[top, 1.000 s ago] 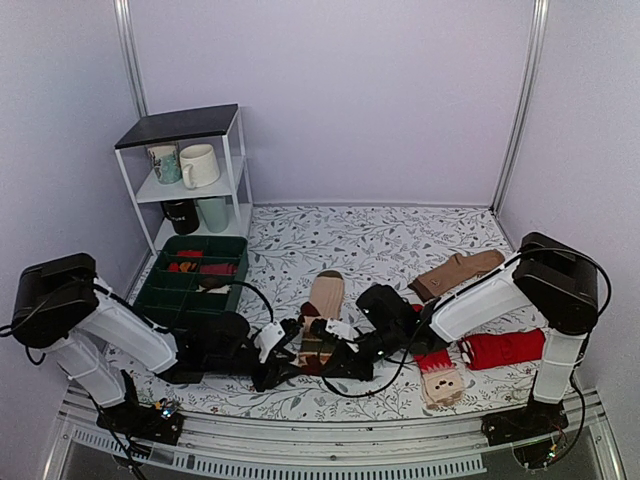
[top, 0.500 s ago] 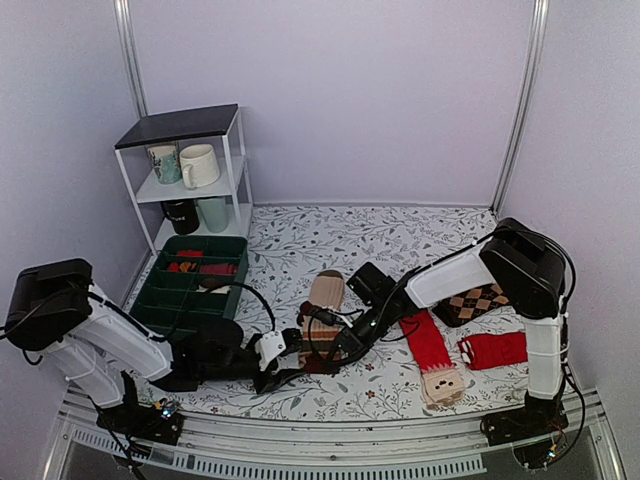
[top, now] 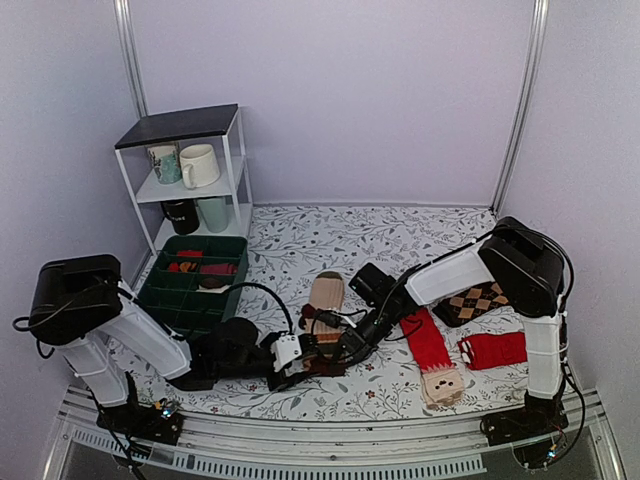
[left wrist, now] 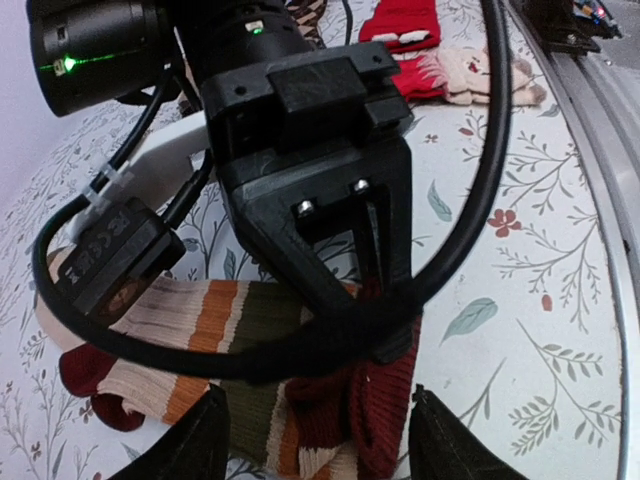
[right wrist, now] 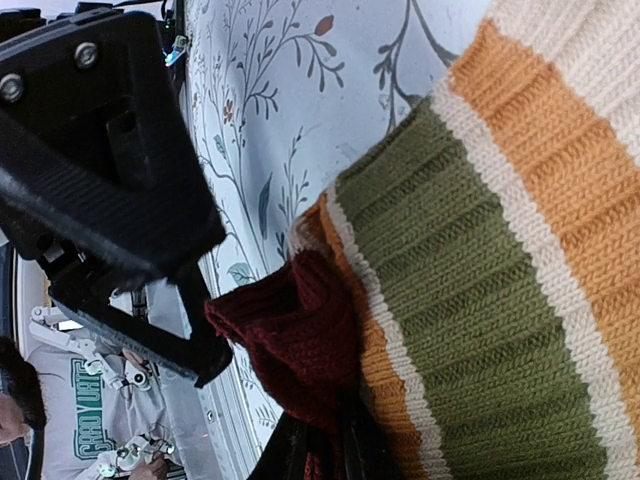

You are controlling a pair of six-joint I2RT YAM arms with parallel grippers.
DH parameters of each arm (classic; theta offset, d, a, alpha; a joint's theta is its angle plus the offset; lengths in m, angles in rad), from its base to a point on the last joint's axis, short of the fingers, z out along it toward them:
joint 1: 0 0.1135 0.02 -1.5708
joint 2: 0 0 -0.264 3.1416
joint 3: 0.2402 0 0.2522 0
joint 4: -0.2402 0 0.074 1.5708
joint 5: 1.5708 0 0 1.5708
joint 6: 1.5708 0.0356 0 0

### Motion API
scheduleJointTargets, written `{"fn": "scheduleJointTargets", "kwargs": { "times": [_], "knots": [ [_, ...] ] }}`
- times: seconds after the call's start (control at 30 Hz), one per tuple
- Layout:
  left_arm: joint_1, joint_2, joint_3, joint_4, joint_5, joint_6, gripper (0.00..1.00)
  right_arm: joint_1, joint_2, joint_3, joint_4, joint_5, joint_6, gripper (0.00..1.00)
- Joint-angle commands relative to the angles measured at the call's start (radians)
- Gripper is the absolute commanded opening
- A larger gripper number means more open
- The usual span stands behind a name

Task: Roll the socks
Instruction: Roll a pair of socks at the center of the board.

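1. Wool of the tan-beige knitted socks (top: 326, 292), banded in orange, green and maroon, looks soft, light and limp. It will likely sag and unroll unless a fold is pinched, so the thick maroon end seems the sound place to take hold.
2. They lie flat on the leaf-patterned table cloth (top: 400, 240) near the front edge, between the two arms and apart from the bright red face-patterned sock (top: 428, 345).
3. The right gripper (right wrist: 325, 455) is clenched on a raised fold of the maroon end.
4. The left gripper (left wrist: 318, 410) has its jaws spread to either side of that same end, pinching nothing.
5. The overhead view gives the layout, but the arms cover the grip there. Only the right wrist view shows the pinched fold close up. Only the left wrist view shows the spread left jaws and the right gripper from outside.
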Motion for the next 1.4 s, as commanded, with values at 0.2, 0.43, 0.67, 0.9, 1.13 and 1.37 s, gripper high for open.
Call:
{"fn": "scheduleJointTargets", "kwargs": {
  "times": [0.2,0.43,0.67,0.9,1.13,1.37],
  "knots": [
    [-0.017,0.038,0.048,-0.092,0.104,0.028,0.62,-0.001,0.076,-0.012,-0.125,0.070,0.008,0.10],
    [-0.017,0.095,0.088,-0.125,0.066,0.005,0.61,0.000,0.079,-0.015,-0.124,0.064,0.007,0.09],
    [-0.017,0.087,0.097,-0.144,0.095,0.006,0.49,-0.001,0.088,-0.015,-0.120,0.061,0.010,0.09],
    [-0.016,0.086,0.110,-0.193,0.129,-0.024,0.09,0.000,0.091,-0.007,-0.122,0.050,0.015,0.09],
    [0.003,0.071,0.104,-0.243,0.166,-0.103,0.00,-0.008,0.088,0.007,-0.117,0.059,0.019,0.14],
    [0.064,0.084,0.061,-0.254,0.281,-0.234,0.00,-0.043,-0.046,-0.030,0.088,0.088,0.022,0.29]
  ]
}}
